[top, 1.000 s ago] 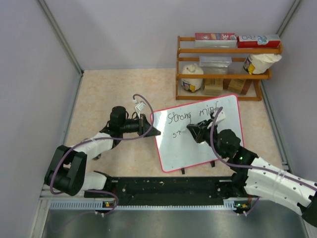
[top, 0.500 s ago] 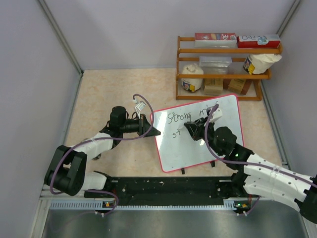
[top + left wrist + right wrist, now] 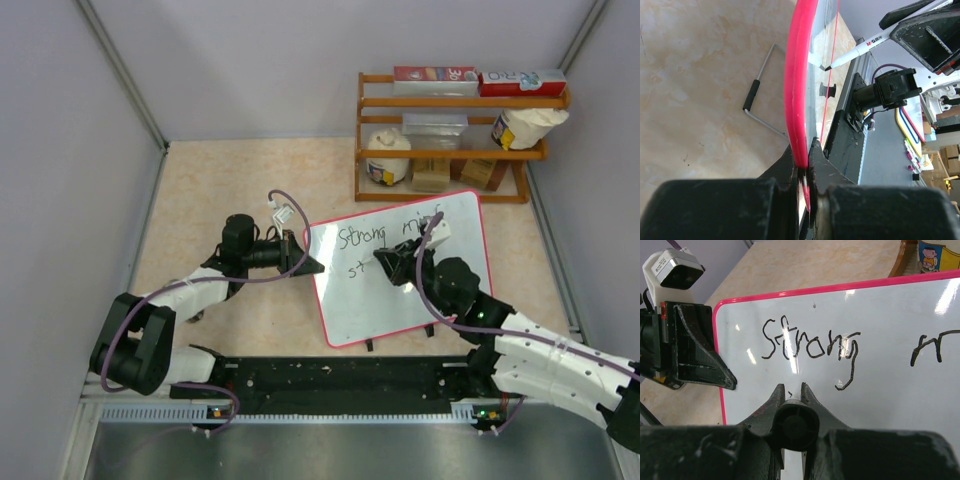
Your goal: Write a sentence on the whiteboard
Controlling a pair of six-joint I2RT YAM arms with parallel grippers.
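Observation:
The whiteboard (image 3: 385, 305), white with a red frame, stands tilted in the middle of the table. My left gripper (image 3: 312, 265) is shut on its left edge; in the left wrist view the red frame (image 3: 799, 90) runs down into the shut left gripper (image 3: 803, 152). My right gripper (image 3: 384, 262) is shut on a black-tipped pen (image 3: 860, 49), whose tip rests on the board. The sentence (image 3: 810, 345) reads "Strong" and part of a second word, with "st" (image 3: 355, 270) begun on the lower line. The pen's rear end (image 3: 795, 425) fills the right gripper (image 3: 792, 390).
A wooden rack (image 3: 455, 155) with boxes, a bottle and bags stands behind the board at the back right. A wire stand leg (image 3: 757, 95) lies on the table behind the board. Grey walls close in both sides. The black base rail (image 3: 340, 380) runs along the near edge.
My right gripper with the pen has shifted slightly left on the lower line, beside the "st" marks. The left gripper and the board have not moved.

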